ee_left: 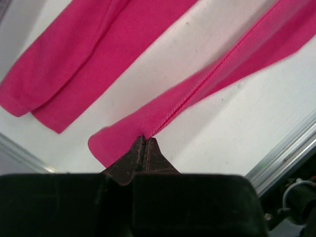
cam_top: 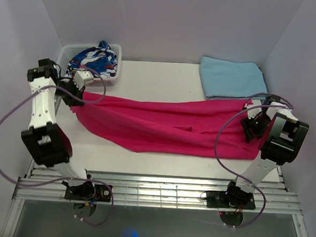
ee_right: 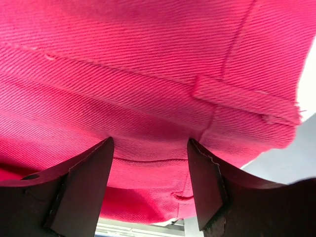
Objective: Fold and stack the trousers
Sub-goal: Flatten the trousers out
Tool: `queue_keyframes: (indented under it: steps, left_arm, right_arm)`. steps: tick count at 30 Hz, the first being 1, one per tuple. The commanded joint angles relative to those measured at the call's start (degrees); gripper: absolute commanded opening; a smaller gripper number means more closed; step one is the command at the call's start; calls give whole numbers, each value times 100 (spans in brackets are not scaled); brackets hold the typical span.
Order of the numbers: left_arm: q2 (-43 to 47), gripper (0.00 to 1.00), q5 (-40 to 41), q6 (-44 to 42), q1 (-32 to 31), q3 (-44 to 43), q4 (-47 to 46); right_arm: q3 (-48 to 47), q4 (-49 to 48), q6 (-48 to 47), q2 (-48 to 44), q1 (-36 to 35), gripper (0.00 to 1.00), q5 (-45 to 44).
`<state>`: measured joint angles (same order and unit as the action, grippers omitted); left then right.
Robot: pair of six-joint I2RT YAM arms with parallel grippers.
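Note:
The magenta trousers (cam_top: 168, 127) lie stretched across the table from left to right. My left gripper (cam_top: 78, 96) is at their left end, shut on the hem of one leg. In the left wrist view its jaws (ee_left: 144, 140) pinch the seam edge of that leg (ee_left: 197, 89), while the other leg (ee_left: 89, 49) lies flat further off. My right gripper (cam_top: 250, 132) is at the waist end on the right. Seen from the right wrist, it (ee_right: 149, 148) stands open, its fingers wide apart with the trousers' waist fabric (ee_right: 148, 74) bunched between and behind them.
A white basket (cam_top: 63, 51) holding a blue-white-red patterned garment (cam_top: 94, 58) stands at the back left. A folded light blue cloth (cam_top: 233, 77) lies at the back right, touching the trousers' corner. Metal rails (cam_top: 154, 188) run along the near edge. White walls close in both sides.

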<state>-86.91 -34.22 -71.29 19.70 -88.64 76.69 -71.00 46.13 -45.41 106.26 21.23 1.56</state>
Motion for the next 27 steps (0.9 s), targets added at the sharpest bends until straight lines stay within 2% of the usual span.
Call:
queue_keyframes:
  steps: [1,2,3,6,8,9,12,16,17,21,22,24,26,27]
  left_arm:
    - [-1851,0,-5,2142,-2,-1438,338]
    - [-2238,0,-110,2467,-2,-1802,277]
    - [-2912,0,-155,3184,-19,-2128,-28]
    - [-4021,0,72,4154,-212,-3332,-486]
    - [-4446,0,135,4359,-309,-4045,-549]
    - [-4640,0,91,4412,-318,-4160,-549]
    - [-4493,0,-129,4141,-327,-4039,-654]
    - [-3589,0,-305,3324,-327,-3486,-926]
    - [-3100,0,-401,2905,-292,-3345,-997]
    - [-1840,0,-490,1823,-283,-2362,-1243]
    - [-1594,0,-516,1542,-283,-1872,-1200]
    - [-734,0,-673,427,-195,-1273,-955]
    - [-40,0,-613,-487,-108,-105,-805]
    - [677,0,-525,-1222,-64,299,-787]
  right_arm:
    - [-326,-342,-91,105,47,67,-130]
    - [-414,-315,-74,123,47,67,-130]
    - [-449,-289,-56,132,47,67,-130]
    - [-564,-245,-30,141,39,67,-139]
    - [-599,-236,-30,123,39,66,-139]
    - [-625,-219,-38,123,39,64,-278]
    - [-722,-149,-38,106,39,63,-218]
    - [-819,45,-82,185,39,63,-218]
    - [-801,63,-108,185,47,62,-218]
    - [-643,247,-407,-78,65,61,168]
    - [-626,361,-494,-253,74,60,212]
    - [-590,580,-855,-429,126,60,493]
    - [-547,869,-1074,-649,135,60,590]
    - [-468,932,-1276,-711,144,59,626]
